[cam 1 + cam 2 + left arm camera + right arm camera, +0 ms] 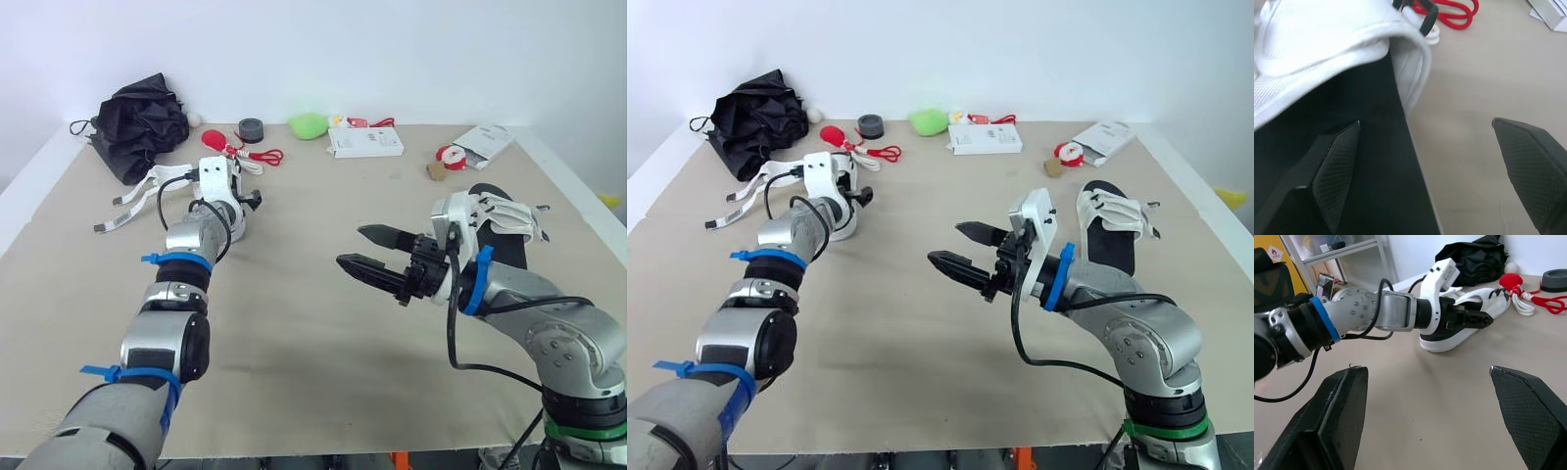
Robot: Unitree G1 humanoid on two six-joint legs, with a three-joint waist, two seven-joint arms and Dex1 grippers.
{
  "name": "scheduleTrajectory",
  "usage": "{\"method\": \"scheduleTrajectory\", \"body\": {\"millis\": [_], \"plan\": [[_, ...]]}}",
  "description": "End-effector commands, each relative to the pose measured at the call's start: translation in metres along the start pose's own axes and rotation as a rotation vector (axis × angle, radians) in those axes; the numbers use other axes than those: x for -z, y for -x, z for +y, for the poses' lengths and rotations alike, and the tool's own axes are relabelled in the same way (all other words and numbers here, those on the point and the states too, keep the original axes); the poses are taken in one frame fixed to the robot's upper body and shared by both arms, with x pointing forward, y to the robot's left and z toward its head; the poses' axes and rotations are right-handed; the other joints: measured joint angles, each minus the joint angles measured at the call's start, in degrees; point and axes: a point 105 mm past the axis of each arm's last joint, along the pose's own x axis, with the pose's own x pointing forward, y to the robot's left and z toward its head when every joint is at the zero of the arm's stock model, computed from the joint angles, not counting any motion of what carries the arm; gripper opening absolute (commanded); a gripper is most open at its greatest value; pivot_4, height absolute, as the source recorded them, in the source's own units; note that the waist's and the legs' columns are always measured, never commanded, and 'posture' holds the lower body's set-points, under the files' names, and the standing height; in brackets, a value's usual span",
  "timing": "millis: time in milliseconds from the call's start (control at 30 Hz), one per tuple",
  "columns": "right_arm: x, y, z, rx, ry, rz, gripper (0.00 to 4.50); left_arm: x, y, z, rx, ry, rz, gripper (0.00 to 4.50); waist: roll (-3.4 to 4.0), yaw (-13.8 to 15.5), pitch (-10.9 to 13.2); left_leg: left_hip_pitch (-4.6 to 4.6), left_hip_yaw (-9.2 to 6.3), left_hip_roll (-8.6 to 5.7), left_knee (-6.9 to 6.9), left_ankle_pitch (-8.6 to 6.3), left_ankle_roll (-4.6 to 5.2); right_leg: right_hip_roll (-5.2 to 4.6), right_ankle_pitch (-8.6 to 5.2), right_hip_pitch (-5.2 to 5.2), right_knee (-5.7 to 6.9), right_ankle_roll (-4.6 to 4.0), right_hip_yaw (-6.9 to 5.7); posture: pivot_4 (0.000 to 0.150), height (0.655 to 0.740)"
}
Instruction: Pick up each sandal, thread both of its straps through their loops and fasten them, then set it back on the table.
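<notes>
Left fingers (1334,171) wide, straddling edge of sandal (1327,39) (black, white-strapped); right fingers (364,270) wide above table (294,333).

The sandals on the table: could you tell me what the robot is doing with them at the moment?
The left gripper is at the far sandal, open, with one finger over its black footbed and the other over the table; nothing is gripped yet. The right gripper hovers open and empty above mid-table. The other sandal lies flat beside the right arm.
</notes>
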Motion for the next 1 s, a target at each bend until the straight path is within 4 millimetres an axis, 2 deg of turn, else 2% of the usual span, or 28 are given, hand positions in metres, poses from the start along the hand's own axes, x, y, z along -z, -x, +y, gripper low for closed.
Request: {"method": "scheduleTrajectory", "body": {"millis": [33, 167, 233, 267, 367, 567, 767, 1000], "plan": [[-0.012, 0.0, 0.0, -0.003, 0.032, -0.046, 4.29, -0.019, -0.003, -0.006, 0.01, -0.027, -0.063, 4.46, -0.01, 0.0, 0.0, -0.01, 0.0, 0.0, 0.0, 0.0, 0.0, 0.0, 0.0, 0.0, 0.0, 0.0, -0.01, 0.15, 0.74], [-0.012, 0.0, 0.0, 0.001, 0.029, -0.049, 4.29, -0.022, -0.006, -0.014, 0.014, -0.03, -0.08, 4.46, -0.02, -0.01, 0.01, -0.03, 0.01, -0.01, 0.0, -0.02, 0.02, -0.01, 0.0, -0.02, -0.01, 0.0, -0.02, 0.15, 0.74], [-0.011, 0.0, -0.001, 0.009, 0.026, -0.045, 4.29, -0.017, -0.007, -0.016, 0.018, -0.041, -0.077, 4.46, -0.02, -0.01, 0.01, -0.04, 0.0, -0.02, 0.0, -0.02, 0.03, -0.01, 0.0, -0.03, -0.01, 0.0, -0.03, 0.15, 0.74], [-0.011, -0.001, -0.001, 0.012, 0.024, -0.044, 4.29, -0.015, -0.008, -0.016, 0.016, -0.043, -0.076, 4.22, -0.02, -0.01, 0.01, -0.04, 0.0, -0.02, 0.0, -0.02, 0.03, -0.02, 0.0, -0.03, -0.01, 0.0, -0.03, 0.15, 0.74], [-0.01, 0.0, -0.003, 0.028, 0.017, -0.045, 4.29, -0.011, -0.008, -0.011, -0.005, -0.036, -0.081, 3.17, -0.03, -0.02, 0.01, -0.05, 0.01, -0.03, 0.0, -0.02, 0.02, -0.02, 0.0, -0.03, 0.0, 0.01, -0.03, 0.15, 0.74], [-0.006, 0.001, -0.007, 0.05, -0.008, -0.048, 4.29, -0.01, -0.007, 0.006, -0.085, -0.054, -0.091, 0.13, -0.03, 0.0, 0.01, -0.04, -0.01, -0.03, 0.01, -0.01, 0.01, -0.03, 0.02, -0.03, 0.0, 0.02, -0.03, 0.15, 0.74], [-0.005, 0.002, -0.009, 0.059, -0.022, -0.049, 4.29, -0.01, -0.006, 0.01, -0.089, -0.085, -0.095, 0.06, -0.03, -0.03, 0.01, -0.04, 0.02, -0.03, 0.02, -0.01, 0.01, -0.03, 0.03, -0.03, 0.01, 0.04, -0.11, 0.15, 0.74], [-0.003, 0.002, -0.009, 0.059, -0.027, -0.036, 4.29, 0.0, -0.006, -0.006, 0.055, -0.19, -0.09, 0.06, -0.03, -0.03, 0.01, -0.04, 0.02, -0.04, 0.02, 0.01, -0.01, 0.0, 0.04, -0.03, 0.02, 0.03, -0.26, 0.15, 0.74]]}}
